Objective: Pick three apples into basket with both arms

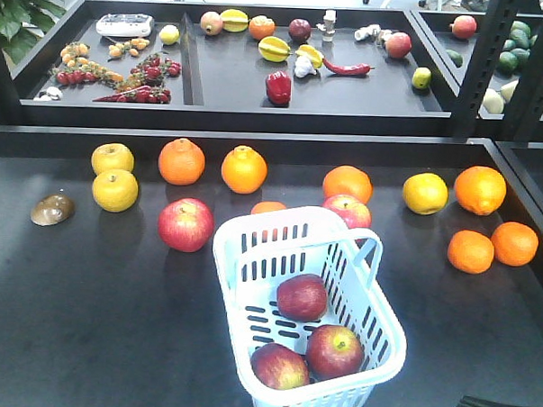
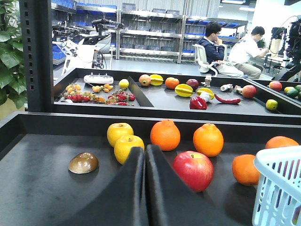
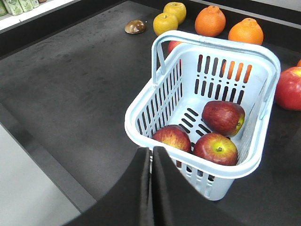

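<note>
Both grippers empty, fingers pressed together. Left gripper (image 2: 145,188) sits low over the bench at near left, pointing at the fruit row. Right gripper (image 3: 151,188) hovers just outside the near rim of the basket (image 3: 141,101), touching nothing as far as I can tell.

Basket (image 1: 242,247) is near centre-right on the black bench (image 1: 86,322), handle raised. Three apples inside: one (image 1: 280,366) at the near end, one (image 1: 334,350) touching it on the right, one (image 1: 302,297) just behind, mid-basket. Right wrist view confirms the count: (image 3: 171,138), (image 3: 216,148), (image 3: 223,117). All lie on the slotted floor, none on the rim.

Judgement: task count is met, three in. Nothing left to pick. Only remaining bit would be backing the arms off.

Further out, still on the bench: a red apple (image 1: 186,224) just left of the basket's far corner, another (image 1: 347,211) just behind its far right edge. Not needed if three is the target.

Beyond those, a row of oranges (image 1: 181,161) and yellow fruits (image 1: 115,189); a brown lump (image 1: 52,209) at far left, can't identify it.

Farthest: a second tray (image 1: 104,106) with mixed produce. Irrelevant to the task.
</note>
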`<state>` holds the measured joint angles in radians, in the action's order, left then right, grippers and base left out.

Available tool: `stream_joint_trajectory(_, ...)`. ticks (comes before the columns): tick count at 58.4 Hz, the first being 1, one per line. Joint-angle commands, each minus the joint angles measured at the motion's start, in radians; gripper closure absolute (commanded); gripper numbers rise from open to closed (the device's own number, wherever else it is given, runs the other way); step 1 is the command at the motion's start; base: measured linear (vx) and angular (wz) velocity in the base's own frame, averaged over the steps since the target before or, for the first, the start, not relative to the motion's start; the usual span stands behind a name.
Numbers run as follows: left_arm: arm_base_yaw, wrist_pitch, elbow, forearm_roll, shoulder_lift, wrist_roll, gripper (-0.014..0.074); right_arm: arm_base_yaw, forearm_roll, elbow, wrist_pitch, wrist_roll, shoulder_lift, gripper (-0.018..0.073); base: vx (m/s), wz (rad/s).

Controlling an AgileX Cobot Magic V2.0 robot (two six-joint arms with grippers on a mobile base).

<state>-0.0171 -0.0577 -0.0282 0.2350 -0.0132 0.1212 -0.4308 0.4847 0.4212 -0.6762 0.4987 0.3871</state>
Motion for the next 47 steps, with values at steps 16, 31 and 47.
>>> stream_joint_trajectory(16, -0.002, 0.079, 0.025, 0.004, -0.013, -0.008, 0.0602, 0.004, -0.09, -0.177, 0.184, 0.01, -0.04, 0.0564, 0.0, 0.0)
stream_joint_trajectory(31, -0.002, 0.079, 0.025, 0.004, -0.013, -0.008, 0.0602, 0.063, -0.144, -0.31, 0.363, -0.104, -0.159, 0.0564, 0.0, 0.0)
stream_joint_trajectory(47, -0.002, 0.079, 0.025, 0.004, -0.013, -0.008, 0.0602, 0.274, -0.413, -0.334, 0.322, -0.526, -0.294, 0.0564, 0.0, 0.0)
